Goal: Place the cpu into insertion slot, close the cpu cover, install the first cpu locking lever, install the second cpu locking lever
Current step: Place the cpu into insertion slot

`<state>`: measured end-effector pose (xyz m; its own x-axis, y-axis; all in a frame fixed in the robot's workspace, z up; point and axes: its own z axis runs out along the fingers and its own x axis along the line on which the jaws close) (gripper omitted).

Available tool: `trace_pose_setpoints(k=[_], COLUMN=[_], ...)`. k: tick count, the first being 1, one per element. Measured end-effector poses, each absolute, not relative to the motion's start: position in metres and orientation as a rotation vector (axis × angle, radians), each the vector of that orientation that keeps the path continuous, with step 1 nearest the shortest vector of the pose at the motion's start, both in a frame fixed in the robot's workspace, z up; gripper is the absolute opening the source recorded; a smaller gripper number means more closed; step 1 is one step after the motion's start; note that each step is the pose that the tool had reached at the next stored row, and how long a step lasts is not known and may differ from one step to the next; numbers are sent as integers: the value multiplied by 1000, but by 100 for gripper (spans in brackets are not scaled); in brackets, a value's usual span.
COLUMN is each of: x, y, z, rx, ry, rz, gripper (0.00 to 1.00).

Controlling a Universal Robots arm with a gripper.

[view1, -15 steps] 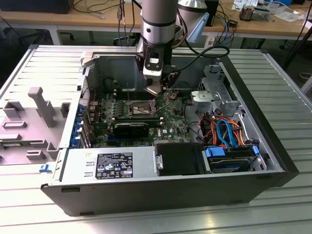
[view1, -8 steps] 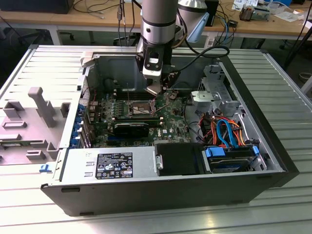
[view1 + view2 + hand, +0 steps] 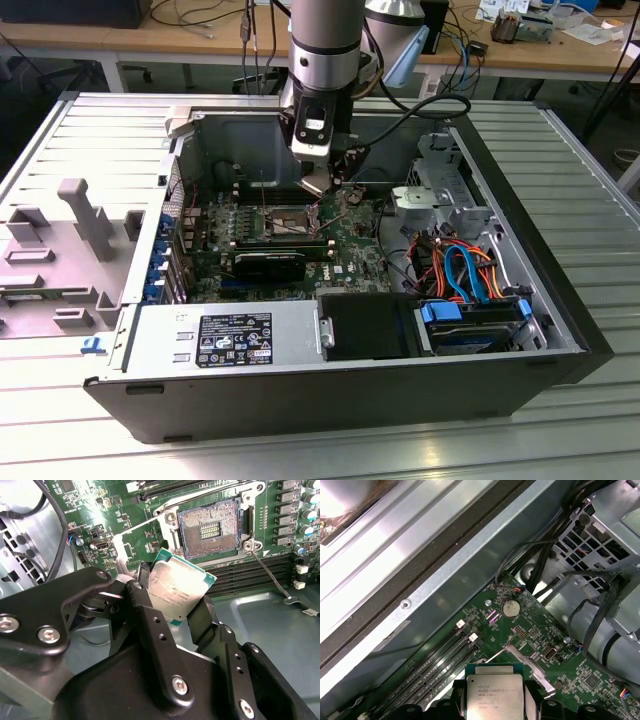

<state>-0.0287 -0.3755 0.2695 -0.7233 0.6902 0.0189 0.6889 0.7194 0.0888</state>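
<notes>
Black fingers of the hand are clenched on two opposite edges of the cpu, holding it tilted in the air over the motherboard, near the slot but not in it. Both wrist views show several lines of print across its grey metal top. The slot lies bare with its gold contacts showing. Its cover is swung up beside it, and a thin lever angles away from one corner. In the exterior view the hand hangs inside the open case on the ribbed counter. The power supply carries a printed label.
</notes>
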Motion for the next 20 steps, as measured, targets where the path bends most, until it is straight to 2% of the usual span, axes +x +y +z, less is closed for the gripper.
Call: trace_pose_setpoints(k=[20], x=[-29], y=[-376], z=[269], rx=[1213], ry=[2876], rz=[139], gripper=[55])
